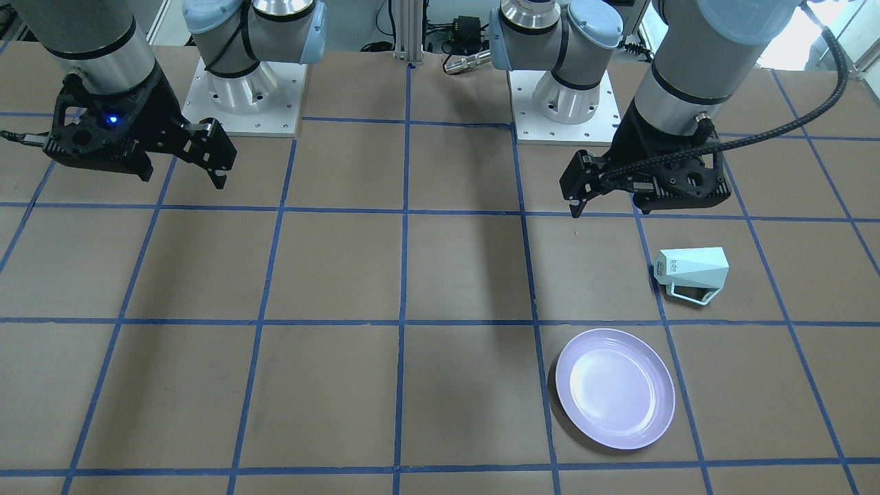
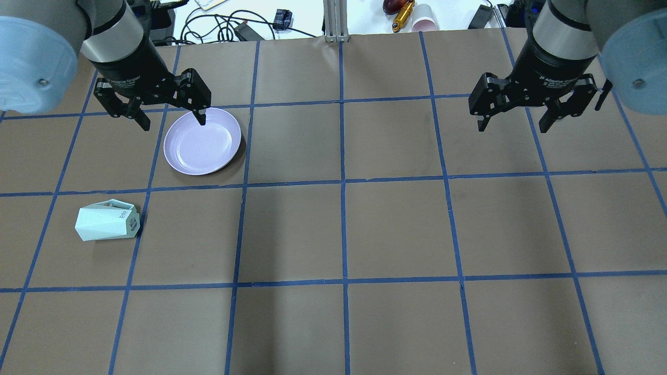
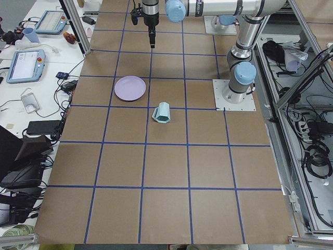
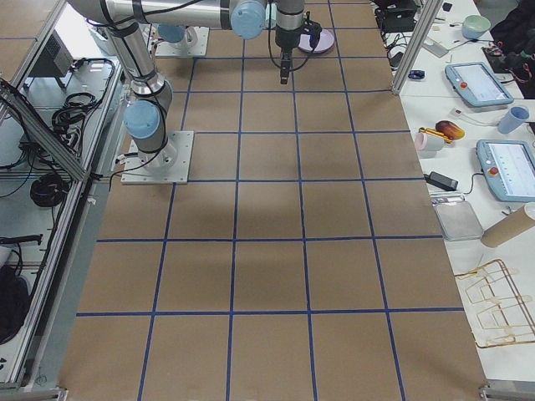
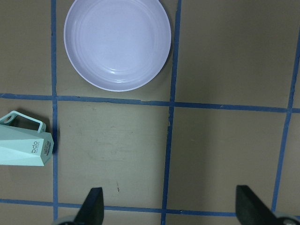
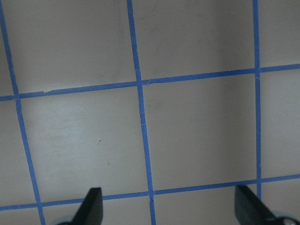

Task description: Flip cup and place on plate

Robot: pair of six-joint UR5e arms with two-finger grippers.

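Mint cup (image 2: 107, 223) lies on its side on the bench (image 2: 396, 229) near the lavender plate (image 2: 202, 141); left end effector (image 2: 172, 123) and right end effector (image 2: 513, 127) hang spread and empty, and a pinch on its slanted facets might slip.

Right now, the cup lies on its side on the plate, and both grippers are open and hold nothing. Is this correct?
Not quite. The cup lies on its side on the table, apart from the plate, as the overhead exterior view shows. The left gripper and right gripper are indeed open and empty.
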